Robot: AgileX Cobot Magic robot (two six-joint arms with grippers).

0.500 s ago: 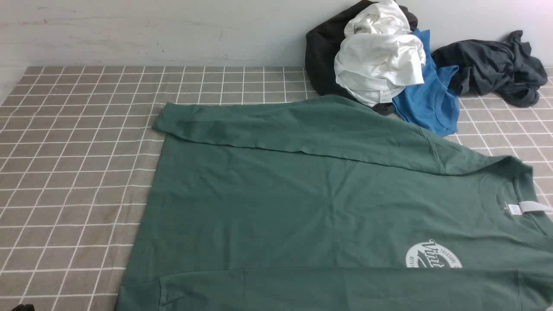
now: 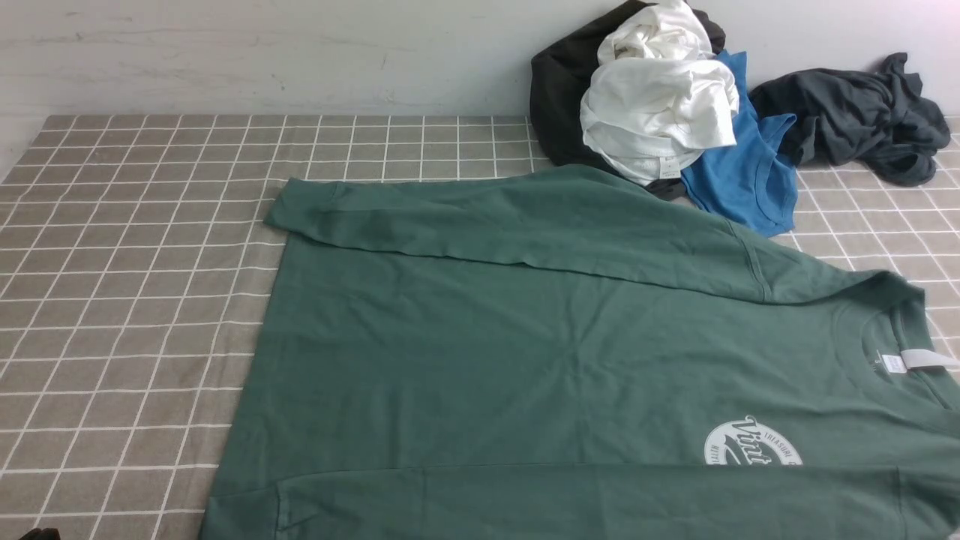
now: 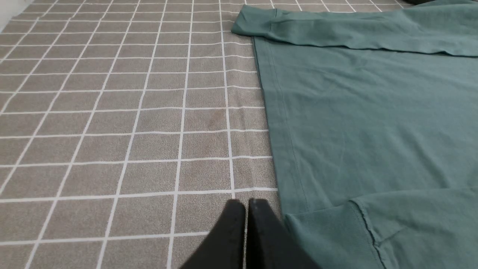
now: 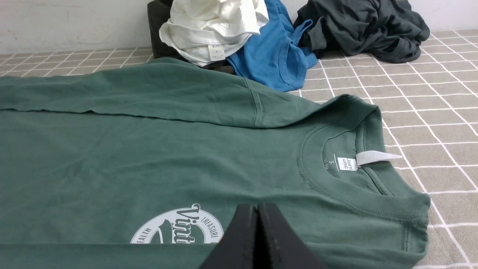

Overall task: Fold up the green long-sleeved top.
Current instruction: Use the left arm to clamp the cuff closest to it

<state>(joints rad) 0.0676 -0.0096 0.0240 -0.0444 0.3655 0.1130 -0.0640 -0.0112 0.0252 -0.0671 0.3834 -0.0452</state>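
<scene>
The green long-sleeved top (image 2: 540, 360) lies flat on the checked tablecloth, hem to the left, ribbed neck with white label (image 2: 911, 360) to the right, round white logo (image 2: 750, 446) near the front. Both sleeves are folded across the body, one along the far edge (image 2: 525, 225), one along the near edge (image 2: 600, 499). My left gripper (image 3: 246, 203) is shut and empty, just off the top's (image 3: 366, 123) hem corner by the near sleeve's cuff (image 3: 328, 239). My right gripper (image 4: 258, 207) is shut and empty, short of the logo (image 4: 179, 228) on the top (image 4: 149, 149). Only the tip of my left gripper shows in the front view.
A heap of clothes lies at the back right against the wall: a white garment (image 2: 660, 97) on a black one (image 2: 559, 97), a bright blue top (image 2: 742, 180), and a dark grey garment (image 2: 855, 116). Bare checked cloth (image 2: 127, 300) stretches left of the top.
</scene>
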